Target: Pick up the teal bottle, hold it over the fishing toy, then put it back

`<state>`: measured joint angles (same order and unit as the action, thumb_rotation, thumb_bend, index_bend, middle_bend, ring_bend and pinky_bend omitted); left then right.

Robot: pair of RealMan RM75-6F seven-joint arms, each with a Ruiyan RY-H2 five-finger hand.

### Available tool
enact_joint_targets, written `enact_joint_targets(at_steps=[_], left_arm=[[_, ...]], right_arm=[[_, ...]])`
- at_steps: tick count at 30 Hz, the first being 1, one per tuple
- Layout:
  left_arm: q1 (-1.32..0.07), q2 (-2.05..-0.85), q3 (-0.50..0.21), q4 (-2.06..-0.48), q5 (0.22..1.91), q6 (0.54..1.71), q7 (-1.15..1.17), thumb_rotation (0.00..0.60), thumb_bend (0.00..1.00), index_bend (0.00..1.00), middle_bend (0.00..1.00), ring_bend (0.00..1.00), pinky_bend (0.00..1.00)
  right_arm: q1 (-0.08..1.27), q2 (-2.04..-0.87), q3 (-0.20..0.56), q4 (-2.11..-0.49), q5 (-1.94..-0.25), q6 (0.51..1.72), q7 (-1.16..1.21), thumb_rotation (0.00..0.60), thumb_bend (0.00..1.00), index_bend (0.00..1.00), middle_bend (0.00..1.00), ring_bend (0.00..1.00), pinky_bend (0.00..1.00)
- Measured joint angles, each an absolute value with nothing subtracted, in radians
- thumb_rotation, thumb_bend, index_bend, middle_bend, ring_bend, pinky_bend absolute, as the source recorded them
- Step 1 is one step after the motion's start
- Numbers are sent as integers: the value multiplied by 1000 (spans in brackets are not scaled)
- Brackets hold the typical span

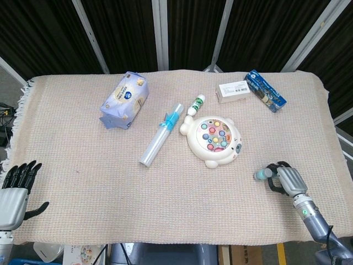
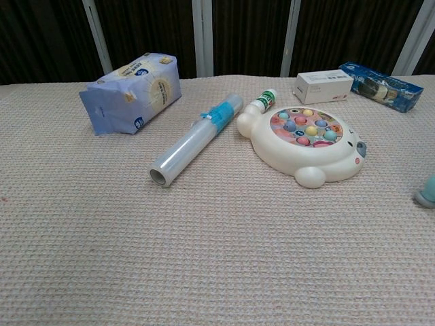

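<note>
The teal bottle (image 1: 260,175) lies near the table's right front corner, and only its end shows past my right hand (image 1: 285,180), whose fingers wrap around its body. In the chest view just the bottle's end (image 2: 427,193) shows at the right edge; the hand is out of that frame. The white fishing toy (image 1: 214,141) with coloured fish sits in mid-table, up and left of the bottle, and also shows as the fishing toy (image 2: 311,143) in the chest view. My left hand (image 1: 16,190) hangs off the front left corner, fingers spread, holding nothing.
A clear film roll (image 1: 161,133) with a blue band lies left of the toy, a green-capped white tube (image 1: 196,105) touches the toy's far side. A blue-white pouch (image 1: 125,100) lies far left. A white box (image 1: 234,91) and blue box (image 1: 265,90) lie at the back right.
</note>
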<state>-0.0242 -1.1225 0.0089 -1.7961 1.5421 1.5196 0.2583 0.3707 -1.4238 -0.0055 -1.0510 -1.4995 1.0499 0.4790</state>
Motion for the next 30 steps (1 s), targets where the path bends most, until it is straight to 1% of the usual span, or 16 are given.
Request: enact_joint_targets(at_steps=[6,11,19,23,26,30], left_arm=[[-24,-1123,8,-1793,1544,1521,255,600,156,0,0,0,0],[-27,-1124,7,-1790,1546,1520,252,600,155,0,0,0,0],[-35,-1127,5,-1788,1551,1511,254,600,156,0,0,0,0],[-39,-1127,4,-1790,1553,1509,257,600,156,0,0,0,0],[-40,-1127,3,-1791,1548,1505,257,600,156,0,0,0,0],[-43,-1127,1,-1790,1539,1499,257,600,156,0,0,0,0]], right_arm=[[365,-1411,8,-1072,-1510,1106,483,600,653,810,690,480,238],[372,-1381,23,-1114,-1523,1137,464,600,654,839,708,499,254],[434,-1285,66,-1253,-1557,1153,351,600,653,867,722,514,284],[492,-1232,97,-1333,-1556,1102,271,600,653,875,726,519,314],[543,-1192,124,-1393,-1534,1027,213,600,652,880,729,519,314],[620,-1146,161,-1455,-1470,892,131,600,652,882,730,520,314]])
